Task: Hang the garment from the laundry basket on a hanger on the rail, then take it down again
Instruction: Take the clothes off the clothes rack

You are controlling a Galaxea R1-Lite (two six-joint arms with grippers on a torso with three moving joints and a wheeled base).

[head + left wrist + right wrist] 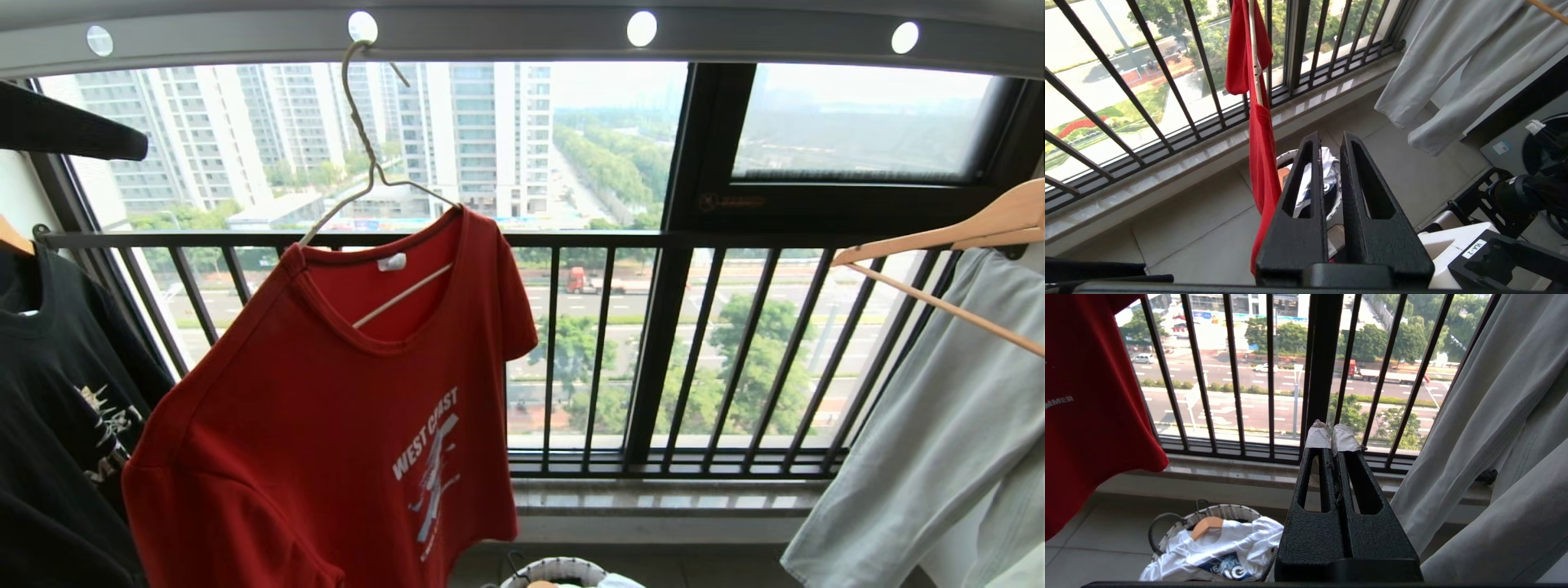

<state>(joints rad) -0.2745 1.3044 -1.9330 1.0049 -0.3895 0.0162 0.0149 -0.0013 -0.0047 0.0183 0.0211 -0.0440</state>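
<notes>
The red T-shirt [326,425] hangs on the thin wire hanger [367,175], whose long hook sits in a hole of the grey rail [506,37] overhead. It hangs askew: the shoulder toward the black T-shirt [57,408] droops low, the other rides high, and the white lettering and chest graphic slant with it. So the hanging looks done, and I judge the taking-down comes next. My left hand [1331,143] is up near the rail, to the left of the hanger, its fingers nearly pressed together, with only a narrow slit between them and nothing held. To do this well I should spread them first, take the hanger near its hook rather than pull on the cloth, and lift the hook clear of the hole before lowering toward the laundry basket [1208,514] on the floor beneath. My right hand [1331,437] is pressed shut and empty, beside the pale grey garment [1502,437].
</notes>
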